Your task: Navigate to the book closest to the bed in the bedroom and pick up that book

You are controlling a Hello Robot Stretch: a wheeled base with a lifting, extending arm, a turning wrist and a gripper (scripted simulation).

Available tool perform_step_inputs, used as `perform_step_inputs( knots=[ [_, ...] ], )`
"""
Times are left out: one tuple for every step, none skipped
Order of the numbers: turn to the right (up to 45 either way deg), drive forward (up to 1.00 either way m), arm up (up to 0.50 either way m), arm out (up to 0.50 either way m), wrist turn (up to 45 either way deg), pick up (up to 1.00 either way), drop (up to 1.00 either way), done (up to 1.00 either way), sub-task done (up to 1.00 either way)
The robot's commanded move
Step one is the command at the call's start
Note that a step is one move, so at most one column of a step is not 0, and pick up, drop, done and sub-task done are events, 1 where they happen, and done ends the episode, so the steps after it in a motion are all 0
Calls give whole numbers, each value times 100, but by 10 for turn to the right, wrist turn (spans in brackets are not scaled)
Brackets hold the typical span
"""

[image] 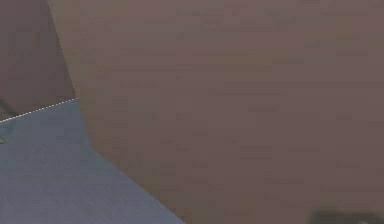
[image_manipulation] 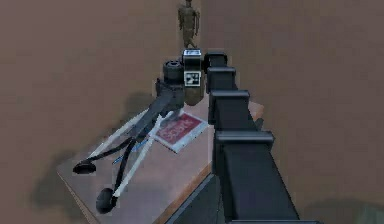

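A red book (image_manipulation: 179,130) lies flat on a small brown table (image_manipulation: 165,185) in the arm side view. My arm (image_manipulation: 235,140) reaches out over the table's right side. The gripper (image_manipulation: 96,184) hangs left of the white marker squares (image_manipulation: 190,68). Its two thin fingers (image_manipulation: 120,150) slant down and left across the tabletop, just left of the book. I cannot tell whether it holds anything, nor whether it touches the book.
A small figure statue (image_manipulation: 187,22) stands past the arm's far end, against a brown wall (image_manipulation: 310,70). In the forward view a brown wall (image: 240,110) stands very close ahead, with blue-grey floor (image: 50,170) at the lower left.
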Motion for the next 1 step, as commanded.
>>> perform_step_inputs(
  knots=[
    [0, 0, 0, 0, 450, 0, 0, 0, 0]
  ],
)
